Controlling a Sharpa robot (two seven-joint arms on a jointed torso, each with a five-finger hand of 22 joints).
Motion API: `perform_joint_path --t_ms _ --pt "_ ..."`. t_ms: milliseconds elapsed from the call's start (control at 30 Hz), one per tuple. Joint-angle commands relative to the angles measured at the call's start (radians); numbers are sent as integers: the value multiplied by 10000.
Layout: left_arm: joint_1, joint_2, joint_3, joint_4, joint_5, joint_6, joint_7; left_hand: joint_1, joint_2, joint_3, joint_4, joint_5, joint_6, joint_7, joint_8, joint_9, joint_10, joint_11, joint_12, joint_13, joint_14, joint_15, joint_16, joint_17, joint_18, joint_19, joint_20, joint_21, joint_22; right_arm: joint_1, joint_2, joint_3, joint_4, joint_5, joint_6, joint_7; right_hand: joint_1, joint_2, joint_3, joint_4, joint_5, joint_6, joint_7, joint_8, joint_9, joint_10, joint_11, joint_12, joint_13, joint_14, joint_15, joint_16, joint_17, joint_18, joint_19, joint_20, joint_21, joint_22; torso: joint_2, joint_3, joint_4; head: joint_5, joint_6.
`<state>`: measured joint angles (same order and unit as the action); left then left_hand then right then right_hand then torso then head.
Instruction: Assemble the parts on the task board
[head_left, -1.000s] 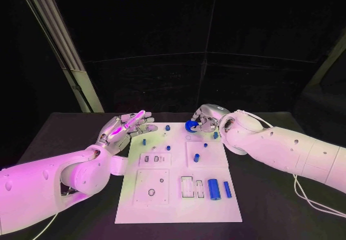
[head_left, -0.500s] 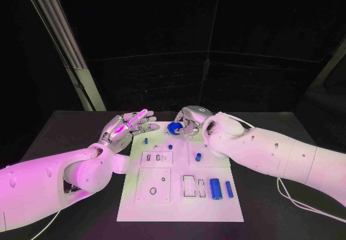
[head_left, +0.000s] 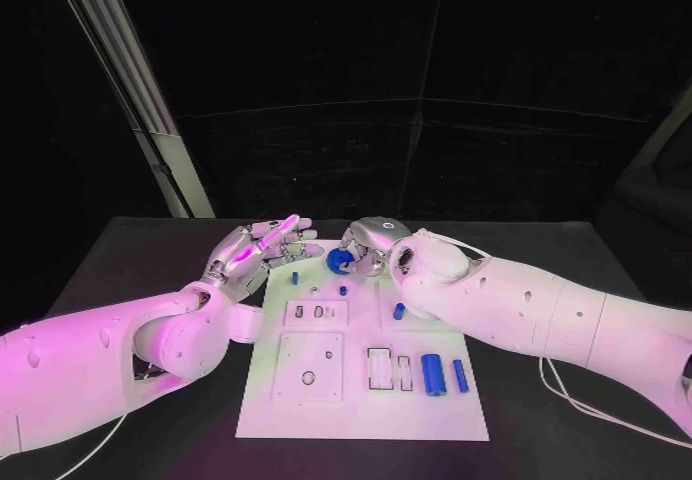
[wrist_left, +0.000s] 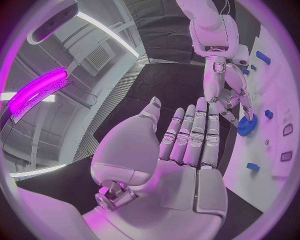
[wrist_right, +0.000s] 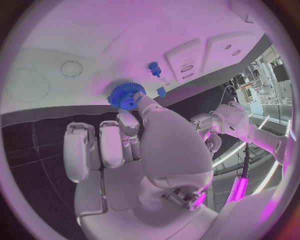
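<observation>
The right robot hand (head_left: 368, 245) is pinching a blue gear (head_left: 340, 261) by its fingertips over the far end of the task board (head_left: 361, 400), just beside the open, empty left robot hand (head_left: 264, 250), so a small slip could drop it.

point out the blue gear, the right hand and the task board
blue gear (wrist_right: 127, 95), right wrist view, on its toothed face
right hand (head_left: 371, 243), head view, on the back of the hand
task board (head_left: 289, 412), head view, on a bare near corner
</observation>
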<state>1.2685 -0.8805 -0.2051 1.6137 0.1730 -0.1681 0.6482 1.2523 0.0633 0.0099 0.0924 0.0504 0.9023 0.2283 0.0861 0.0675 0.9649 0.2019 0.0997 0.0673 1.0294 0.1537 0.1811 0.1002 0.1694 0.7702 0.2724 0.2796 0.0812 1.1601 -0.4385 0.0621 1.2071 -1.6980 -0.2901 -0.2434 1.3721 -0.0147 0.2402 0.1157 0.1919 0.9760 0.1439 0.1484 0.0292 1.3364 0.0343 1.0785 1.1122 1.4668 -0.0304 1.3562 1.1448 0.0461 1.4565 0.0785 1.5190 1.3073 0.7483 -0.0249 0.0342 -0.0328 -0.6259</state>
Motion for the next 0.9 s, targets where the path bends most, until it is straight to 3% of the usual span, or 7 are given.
perform_joint_path --t_ms 33,367,600,633,767,900 --pt "17 14 9 2 2 149 46 9 85 12 -74 25 -12 292 -34 -7 6 2 -42 -5 24 22 -48 -16 152 68 -12 -32 -14 -6 87 -42 -81 -317 -133 -175 -34 -77 87 37 -40 638 -229 25 430 51 -20 -36 0 307 -81 46 -2 -115 53 -32 55 1110 -8 16 -8 32 -10" --pt "18 16 9 -9 2 151 36 9 85 12 -74 25 -12 292 -34 -7 6 2 -42 -5 24 22 -48 -16 152 68 -12 -32 -14 -15 195 -62 -126 -349 -180 6 -207 -259 171 34 -91 570 -176 -133 402 32 22 -104 -10 299 -50 26 -25 -115 51 -11 55 1111 -11 19 -38 85 -12" --pt "18 21 9 -22 2 155 23 9 85 12 -74 25 -12 292 -34 -7 6 2 -42 -5 24 22 -48 -16 152 68 -12 -32 -14 -17 232 -64 -125 -312 -22 121 -478 -494 127 87 -63 454 -108 -332 383 -72 83 -323 -149 287 1 -3 -57 -111 32 34 45 1090 -13 12 -22 60 -18" --pt "18 22 9 -23 2 156 19 9 85 12 -74 25 -12 292 -34 -7 6 2 -42 -5 24 22 -48 -16 152 68 -12 -32 -14 -17 237 -64 -132 -309 -28 107 -559 -550 92 117 -108 371 -82 -407 371 -147 106 -468 -262 280 19 -18 -80 -105 14 48 37 1066 -12 14 -23 61 -22" --pt "18 22 9 -25 2 159 4 9 85 12 -74 25 -12 292 -34 -7 6 2 -42 -5 24 22 -48 -16 152 68 -12 -32 -14 -17 260 -64 -163 -296 -105 56 -1001 -790 -241 351 -1008 -397 86 -875 329 -568 271 -1250 -879 250 148 -82 -153 -73 -103 148 -19 912 -13 13 -28 61 -28" --pt "19 22 9 -30 2 159 -11 9 85 12 -74 25 -12 292 -34 -7 6 2 -42 -5 24 22 -48 -16 152 68 -12 -32 -14 -18 274 -64 -181 -190 -105 50 -1358 -849 -651 709 -971 -774 194 -869 364 -701 381 -1508 -1071 249 253 -86 -126 -62 -135 268 -37 875 -9 17 -30 63 -34"
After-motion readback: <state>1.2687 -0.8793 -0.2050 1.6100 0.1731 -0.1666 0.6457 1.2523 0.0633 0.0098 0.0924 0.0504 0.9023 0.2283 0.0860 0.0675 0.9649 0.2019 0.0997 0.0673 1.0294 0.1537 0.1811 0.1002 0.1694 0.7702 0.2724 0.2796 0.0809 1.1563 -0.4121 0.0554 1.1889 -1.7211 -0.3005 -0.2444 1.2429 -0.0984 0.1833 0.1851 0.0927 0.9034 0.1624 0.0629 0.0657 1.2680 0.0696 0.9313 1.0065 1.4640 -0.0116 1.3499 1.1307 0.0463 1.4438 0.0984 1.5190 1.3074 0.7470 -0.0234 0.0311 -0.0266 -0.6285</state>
